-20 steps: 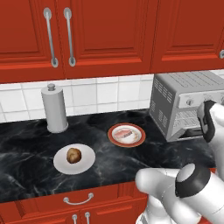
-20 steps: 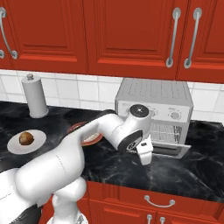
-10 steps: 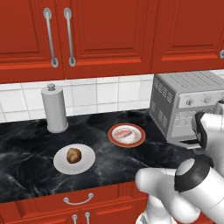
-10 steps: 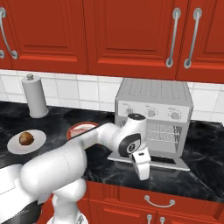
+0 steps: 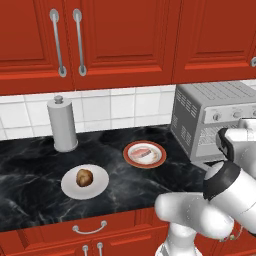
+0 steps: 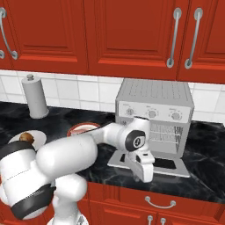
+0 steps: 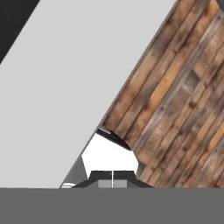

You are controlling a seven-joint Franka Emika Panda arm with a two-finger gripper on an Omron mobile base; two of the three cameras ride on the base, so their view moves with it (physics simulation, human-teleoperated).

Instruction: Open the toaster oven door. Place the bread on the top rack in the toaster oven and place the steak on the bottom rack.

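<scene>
The toaster oven stands at the counter's right with its door mostly lowered, dark glass facing up. Inside, the top rack sits over the bottom rack. My gripper points down just in front of the door's front edge, left of its middle. In the hand view the fingertips are pressed together with nothing between them. The bread lies on a white plate. The steak lies on a red-rimmed plate between the bread and the toaster oven.
A grey paper-towel holder stands at the back left by the tiled wall. Red cabinets hang above the black marble counter, with drawers along its front. My arm stretches across the counter in front of the steak plate.
My gripper has sunk lower, from level with the door to below its front edge. The door has swung further down. Bread and steak have not moved.
</scene>
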